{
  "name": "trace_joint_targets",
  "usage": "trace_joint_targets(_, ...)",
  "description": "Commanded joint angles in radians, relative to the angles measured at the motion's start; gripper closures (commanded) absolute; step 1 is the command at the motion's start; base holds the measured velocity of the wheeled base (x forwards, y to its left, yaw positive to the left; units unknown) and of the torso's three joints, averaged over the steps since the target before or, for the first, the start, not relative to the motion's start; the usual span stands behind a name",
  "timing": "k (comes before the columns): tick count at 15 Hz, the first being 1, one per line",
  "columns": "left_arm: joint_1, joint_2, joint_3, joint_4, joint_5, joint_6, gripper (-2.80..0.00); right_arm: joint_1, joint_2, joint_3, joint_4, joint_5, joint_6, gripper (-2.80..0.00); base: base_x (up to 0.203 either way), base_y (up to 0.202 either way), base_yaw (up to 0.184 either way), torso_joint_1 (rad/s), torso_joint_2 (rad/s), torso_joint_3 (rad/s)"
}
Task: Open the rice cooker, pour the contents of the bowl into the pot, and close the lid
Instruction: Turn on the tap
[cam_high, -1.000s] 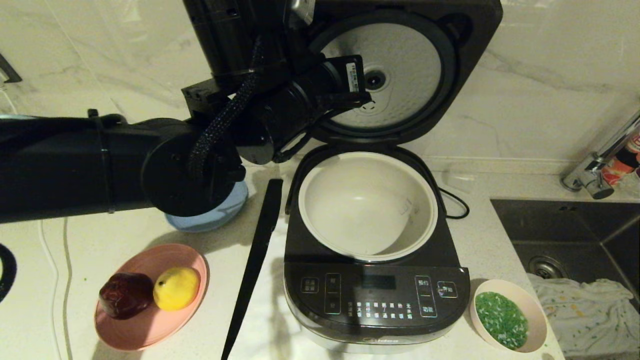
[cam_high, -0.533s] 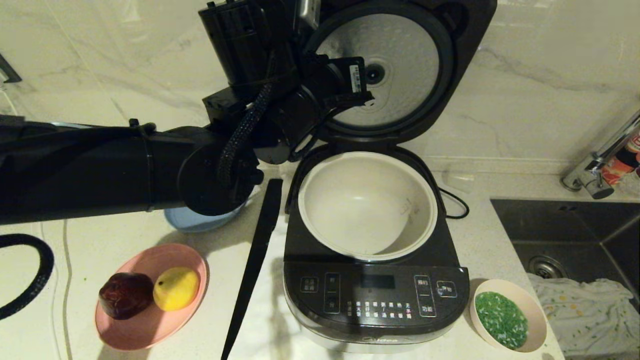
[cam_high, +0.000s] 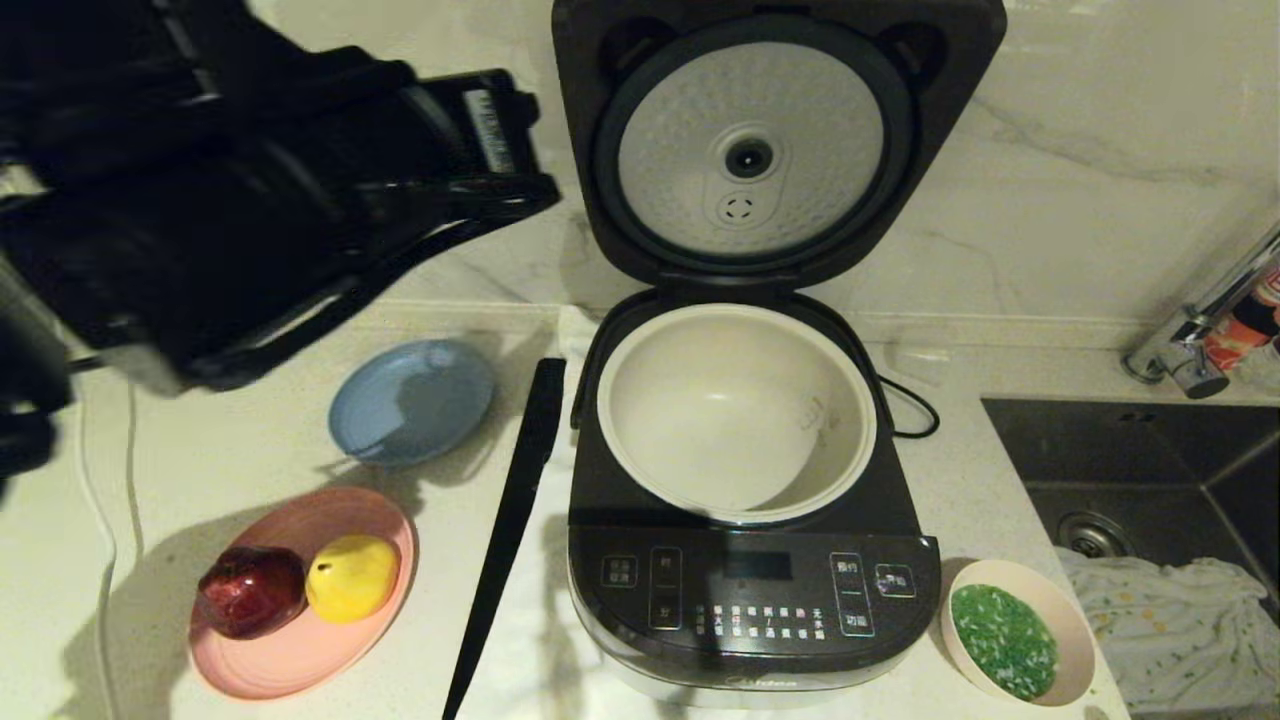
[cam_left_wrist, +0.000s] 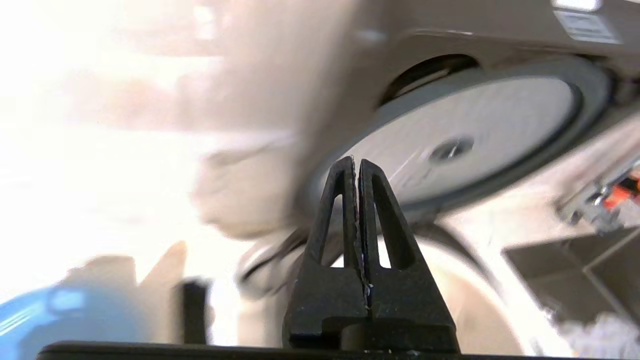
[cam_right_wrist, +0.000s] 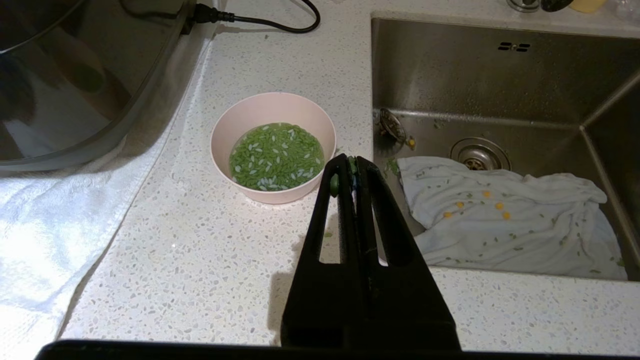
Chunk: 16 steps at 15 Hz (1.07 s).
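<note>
You are looking at the rice cooker (cam_high: 752, 560) standing open at the centre of the head view, its lid (cam_high: 775, 140) tilted up against the marble wall, the cream pot (cam_high: 737, 412) bare inside, and white button labels on the front panel (cam_high: 752, 592) too small to read. Your left gripper (cam_left_wrist: 356, 167) is hanging at the upper left of the head view above the blue plate (cam_high: 411, 400), its fingers pressed together on nothing. Your right gripper (cam_right_wrist: 350, 165) is sitting shut and empty just beside the pink bowl (cam_high: 1016, 630) of green and white contents (cam_high: 1003, 640) at the lower right, next to the sink (cam_high: 1140, 470).
</note>
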<state>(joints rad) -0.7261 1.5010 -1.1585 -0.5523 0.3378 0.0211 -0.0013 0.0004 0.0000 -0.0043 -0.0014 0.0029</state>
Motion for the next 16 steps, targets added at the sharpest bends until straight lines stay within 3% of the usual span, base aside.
trace_joint_targets(1,0.017,-0.315,0.151,0.098,0.039,0.009,0.0,0.0,0.0,0.0,0.0,0.0,0.0,0.0,0.0,0.0,0.0,0.0,0.0,0.0)
trace_joint_targets(3,0.071,-0.513,0.295,0.223,0.078,0.019,0.0,0.0,0.0,0.0,0.0,0.0,0.0,0.0,0.0,0.0,0.0,0.0,0.0,0.0)
trace_joint_targets(6,0.297,-0.753,0.513,0.331,0.118,0.027,0.0,0.0,0.001,0.0,0.0,0.0,0.0,0.0,0.0,0.0,0.0,0.0,0.0,0.0)
trace_joint_targets(9,0.476,-0.992,0.653,0.37,0.163,0.028,0.0,0.0,0.0,0.0,0.0,0.0,0.0,0.0,0.0,0.0,0.0,0.0,0.0,0.0)
trace_joint_targets(13,0.589,-1.219,0.813,0.36,0.21,0.005,0.0,0.0,0.0,0.0,0.0,0.0,0.0,0.0,0.0,0.0,0.0,0.0,0.0,0.0)
trace_joint_targets(16,0.606,-1.22,0.929,0.317,0.359,-0.017,0.0,0.0,0.001,0.0,0.0,0.0,0.0,0.0,0.0,0.0,0.0,0.0,0.0,0.0)
